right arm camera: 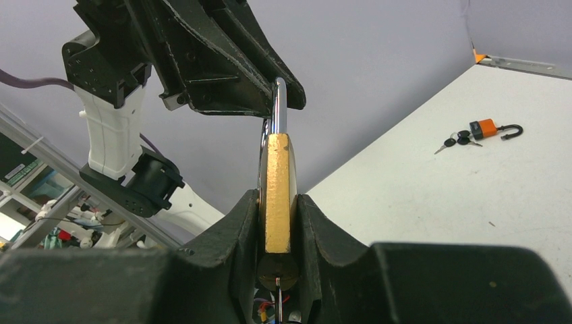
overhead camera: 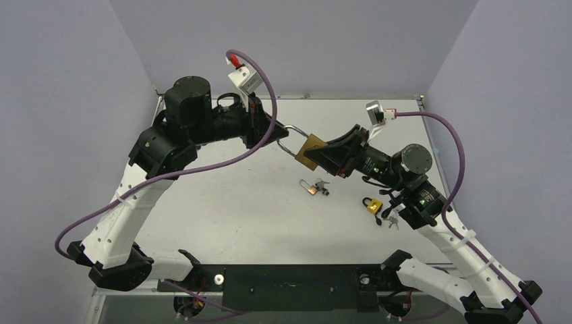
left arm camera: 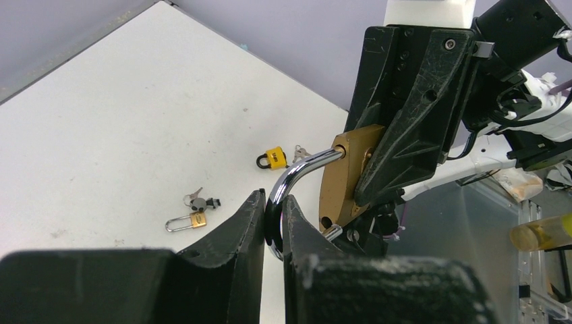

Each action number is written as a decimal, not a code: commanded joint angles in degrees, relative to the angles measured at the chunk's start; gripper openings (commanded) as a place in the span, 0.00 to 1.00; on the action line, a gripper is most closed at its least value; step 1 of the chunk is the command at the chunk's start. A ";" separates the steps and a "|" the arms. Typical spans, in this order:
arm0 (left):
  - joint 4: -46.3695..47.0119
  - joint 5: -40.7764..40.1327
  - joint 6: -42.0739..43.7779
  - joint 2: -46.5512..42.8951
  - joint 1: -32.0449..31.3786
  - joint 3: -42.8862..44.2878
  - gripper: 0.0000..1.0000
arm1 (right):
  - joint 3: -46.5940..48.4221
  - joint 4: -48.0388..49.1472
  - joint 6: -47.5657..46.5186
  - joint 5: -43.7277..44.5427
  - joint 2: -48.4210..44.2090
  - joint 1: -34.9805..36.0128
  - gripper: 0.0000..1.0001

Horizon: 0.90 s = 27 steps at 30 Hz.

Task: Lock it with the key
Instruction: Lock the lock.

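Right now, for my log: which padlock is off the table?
The large brass padlock, held between left gripper and right gripper; the small brass padlock and yellow padlock lie on the table.

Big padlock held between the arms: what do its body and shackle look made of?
Padlock body: probably brass, judging by its dull gold colour and fine-grained satin face. Shackle: likely steel, polished or chrome-plated, since it is silver with sharp bright highlights along its curve. Neither can be confirmed by look alone.

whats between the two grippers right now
The brass padlock bridges the gap: the left gripper pinches its shackle and the right gripper clamps its body. This shows in the top and left wrist views.
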 commanded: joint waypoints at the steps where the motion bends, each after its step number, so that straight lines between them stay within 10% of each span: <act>1: 0.36 -4.94 2.56 -1.50 -1.07 -0.38 0.00 | 5.28 9.83 2.31 -0.91 0.02 0.71 0.00; 27: 9.84 -15.92 2.37 -5.98 -10.42 -9.97 0.00 | 8.14 9.02 3.18 4.30 3.86 4.43 0.00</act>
